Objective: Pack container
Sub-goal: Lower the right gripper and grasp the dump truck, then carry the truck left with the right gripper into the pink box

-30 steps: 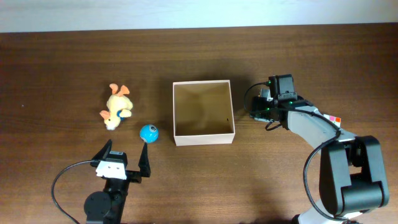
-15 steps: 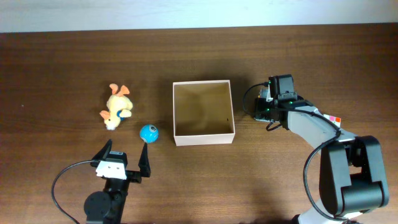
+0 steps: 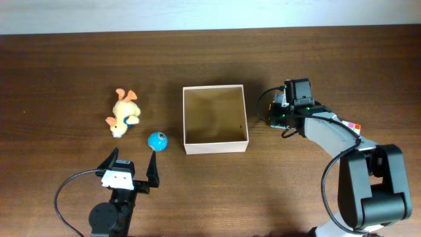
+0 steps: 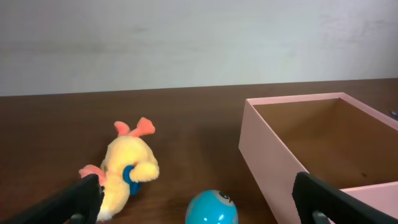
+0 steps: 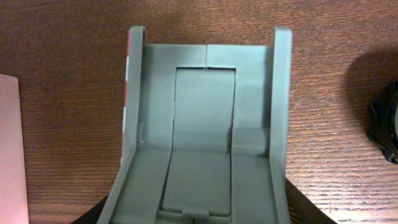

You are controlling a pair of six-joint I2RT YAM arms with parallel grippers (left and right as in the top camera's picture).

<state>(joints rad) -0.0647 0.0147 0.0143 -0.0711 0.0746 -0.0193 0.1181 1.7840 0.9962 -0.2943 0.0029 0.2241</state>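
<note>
The container [image 3: 215,119], a square open box with white walls and a tan inside, stands mid-table with nothing visible in it. It also shows in the left wrist view [image 4: 292,155]. A yellow plush duck [image 3: 123,112] and a blue ball [image 3: 157,140] lie to its left. My left gripper [image 3: 132,172] is open and empty, raised near the front edge. The ball [image 4: 211,210] sits just ahead between its fingers and the duck [image 4: 127,165] ahead left. My right gripper [image 3: 276,113] is beside the box's right wall, shut on a grey plastic toy [image 5: 205,124] that fills its wrist view.
The pink-white box wall [image 5: 9,143] shows at the left edge of the right wrist view. A black part [image 5: 387,124] sits at that view's right edge. A pale wall runs behind the table's far edge [image 4: 199,37]. Brown tabletop [image 3: 66,72] surrounds everything.
</note>
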